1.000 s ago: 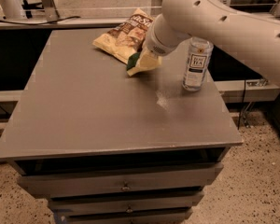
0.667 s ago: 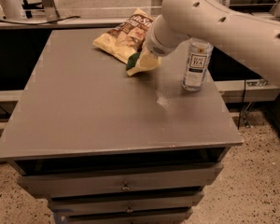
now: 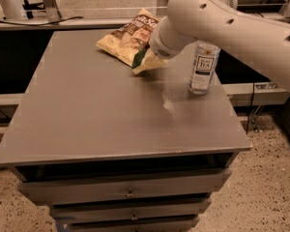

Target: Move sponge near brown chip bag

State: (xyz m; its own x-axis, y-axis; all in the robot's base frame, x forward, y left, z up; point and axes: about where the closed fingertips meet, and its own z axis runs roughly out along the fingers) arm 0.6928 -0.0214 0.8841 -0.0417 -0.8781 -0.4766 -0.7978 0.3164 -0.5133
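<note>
Your gripper (image 3: 153, 58) sits at the far side of the tabletop (image 3: 87, 115), tucked under the bulky white wrist of the arm (image 3: 217, 18), which reaches in from 2 o'clock. The wrist hides it, so you cannot tell whether it is clamped on the sponge (image 3: 147, 64) or already loose.

The sponge is right at the gripper's tip. It is tilted, green face turned up toward 11 o'clock and pale foam edge low, and its long axis seems to run from about 8 to 2 o'clock.

From the sponge, the brown chip bag (image 3: 128, 35) lies at 11 o'clock. Its near corner is touching the sponge or just beside it; the view does not settle which. The bottle (image 3: 202, 67) stands apart at 3 o'clock.

By my reading the sponge is as near the bag as it needs to be. What you likely have left is a lift back toward 2 o'clock, clear of the bottle.
</note>
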